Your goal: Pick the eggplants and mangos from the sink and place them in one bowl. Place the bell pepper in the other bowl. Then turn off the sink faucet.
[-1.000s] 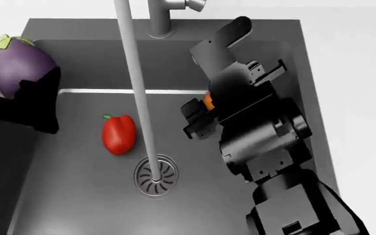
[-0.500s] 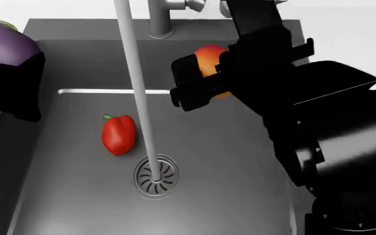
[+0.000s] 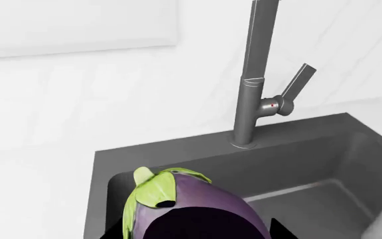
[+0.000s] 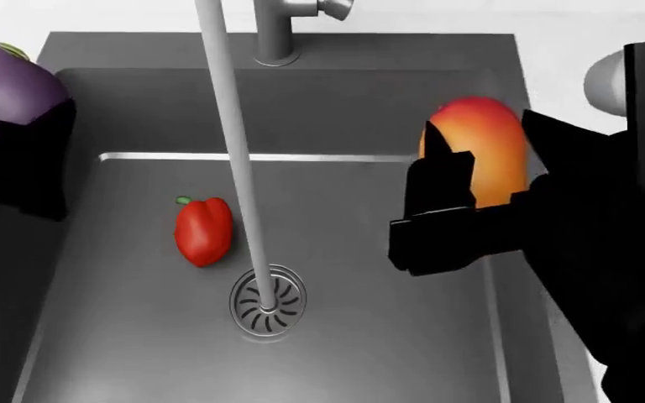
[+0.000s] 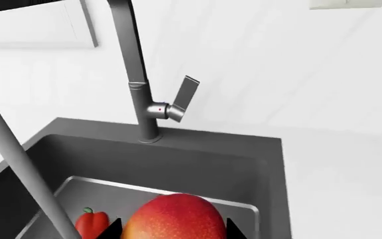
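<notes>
Eggplant (image 4: 3, 80) gripped in left hand (image 4: 14, 147), mango (image 4: 482, 155) in right hand (image 4: 469, 201), above sink (image 4: 412, 336); bell pepper (image 4: 202, 229) lies inside.

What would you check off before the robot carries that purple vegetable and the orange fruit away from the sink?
1. Left gripper shut on the eggplant: ok.
2. Right gripper shut on the mango: ok.
3. Both fruits lifted above the sink: ok.
4. Bell pepper left on the sink floor, untouched: ok.
5. Bowls in view for the drop: not ok, none visible.
6. Faucet off: not ok, water is running.
</notes>
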{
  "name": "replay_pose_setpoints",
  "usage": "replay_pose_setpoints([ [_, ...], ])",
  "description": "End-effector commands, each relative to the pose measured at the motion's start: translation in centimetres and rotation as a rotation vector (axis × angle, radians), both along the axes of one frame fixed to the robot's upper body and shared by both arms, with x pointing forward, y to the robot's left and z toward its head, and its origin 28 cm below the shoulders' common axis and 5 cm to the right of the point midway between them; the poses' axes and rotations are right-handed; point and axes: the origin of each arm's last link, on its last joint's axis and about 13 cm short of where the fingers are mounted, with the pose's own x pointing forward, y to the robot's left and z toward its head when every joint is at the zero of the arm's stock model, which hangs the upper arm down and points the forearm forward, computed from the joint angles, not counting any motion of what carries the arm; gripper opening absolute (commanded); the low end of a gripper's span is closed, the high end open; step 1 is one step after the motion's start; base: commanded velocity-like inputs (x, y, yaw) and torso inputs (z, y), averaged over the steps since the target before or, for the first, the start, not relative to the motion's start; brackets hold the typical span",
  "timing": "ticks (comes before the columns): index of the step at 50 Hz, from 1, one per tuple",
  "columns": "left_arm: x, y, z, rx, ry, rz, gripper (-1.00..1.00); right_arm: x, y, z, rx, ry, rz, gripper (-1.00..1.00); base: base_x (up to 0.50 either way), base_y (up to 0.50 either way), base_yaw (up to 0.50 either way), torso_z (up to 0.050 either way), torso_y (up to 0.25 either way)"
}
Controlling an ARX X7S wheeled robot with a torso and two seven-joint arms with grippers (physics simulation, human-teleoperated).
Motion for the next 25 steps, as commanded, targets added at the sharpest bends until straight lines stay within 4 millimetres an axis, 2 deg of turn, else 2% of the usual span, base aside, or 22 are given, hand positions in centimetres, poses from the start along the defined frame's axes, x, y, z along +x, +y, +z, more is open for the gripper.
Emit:
replay_pose_setpoints([
  [1,-0.84,-0.79,-0.34,-0.028,0.002,-0.067,-1.0,-1.02,-0.31,-0.14,-0.042,-0.051,-0.011,-1.0,0.0,0.0,0.0,0.0,0.0],
  [6,-1.12,-0.93,-0.43,-0.026,-0.003,-0.088,-1.0,-0.38,-0.46,-0.51,-0.04,-0.034,-0.018,-1.0,0.0,0.0,0.0,0.0,0.068],
  [25,-0.97,-0.58,-0.29,-0.054,-0.008,-0.071,-1.0,-0.62,-0.73,-0.73,-0.023,-0.029,-0.063,-1.0,0.0,0.0,0.0,0.0,0.2],
])
